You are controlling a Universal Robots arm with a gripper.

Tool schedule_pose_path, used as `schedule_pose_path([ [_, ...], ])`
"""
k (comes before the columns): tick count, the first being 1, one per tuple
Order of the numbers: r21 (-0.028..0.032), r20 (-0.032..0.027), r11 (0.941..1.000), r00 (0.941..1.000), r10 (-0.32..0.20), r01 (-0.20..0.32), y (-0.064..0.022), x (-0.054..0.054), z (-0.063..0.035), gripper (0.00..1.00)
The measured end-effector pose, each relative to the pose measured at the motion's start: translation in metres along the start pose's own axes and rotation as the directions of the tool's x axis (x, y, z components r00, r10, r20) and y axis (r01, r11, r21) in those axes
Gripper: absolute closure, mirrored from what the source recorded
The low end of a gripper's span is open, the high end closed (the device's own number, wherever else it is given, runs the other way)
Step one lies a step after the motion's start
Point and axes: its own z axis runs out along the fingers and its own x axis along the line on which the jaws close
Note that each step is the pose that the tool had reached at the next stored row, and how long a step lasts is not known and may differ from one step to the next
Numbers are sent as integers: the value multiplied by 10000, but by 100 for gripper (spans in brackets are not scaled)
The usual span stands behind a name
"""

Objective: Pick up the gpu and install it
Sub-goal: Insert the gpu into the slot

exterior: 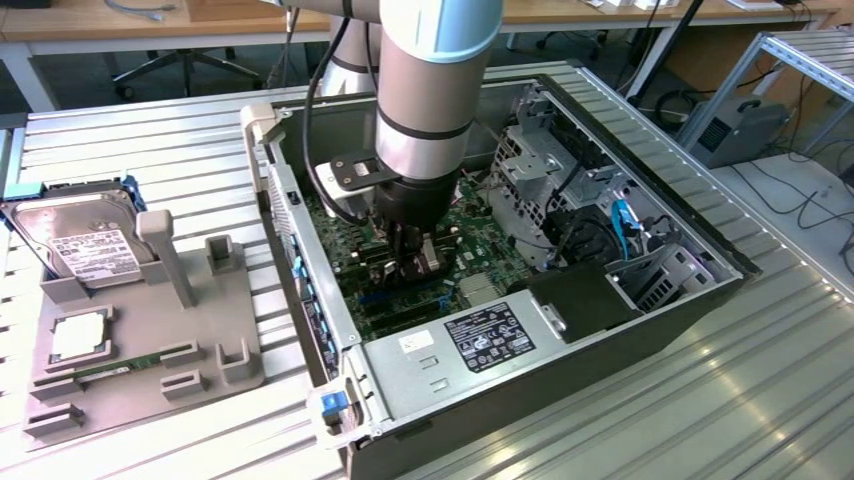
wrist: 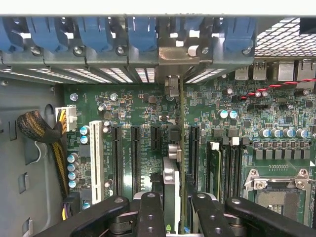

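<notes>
The gpu is seen edge-on in the wrist view, a thin card standing upright over the green motherboard between two black expansion slots. Its silver bracket reaches the case's rear slot openings. My gripper is shut on the gpu, with one black finger on each side of it. In the exterior view the gripper is down inside the open computer case, low over the board, with the card between its fingers. I cannot tell whether the card's edge sits in a slot.
A white slot, a memory stick and the CPU socket flank the card. A cable bundle lies to one side. Blue latches line the rear. At the exterior view's left, a grey fixture holds a hard drive.
</notes>
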Motion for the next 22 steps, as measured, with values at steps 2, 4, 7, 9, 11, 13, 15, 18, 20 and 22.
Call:
schedule_pose_path([
  [2,0,2,10000,10000,1,-1,-3,0,1,73],
  [4,2,4,10000,10000,0,0,-17,-1,3,73],
  [7,-1,-10,10000,10000,1,-1,-40,-2,2,73],
  [9,0,-13,10000,10000,-1,1,-41,-2,2,73],
  [11,0,-13,10000,10000,0,0,-41,-1,2,73],
  [13,1,-14,10000,10000,-3,3,-43,-1,2,72],
  [15,0,-13,10000,10000,-2,2,-42,-1,2,66],
  [18,-1,-15,10000,10000,-1,1,-41,-1,-1,60],
  [20,-1,-16,10000,10000,0,0,-42,-1,-17,60],
  [22,-1,-15,10000,10000,-1,1,-43,-5,-62,60],
])
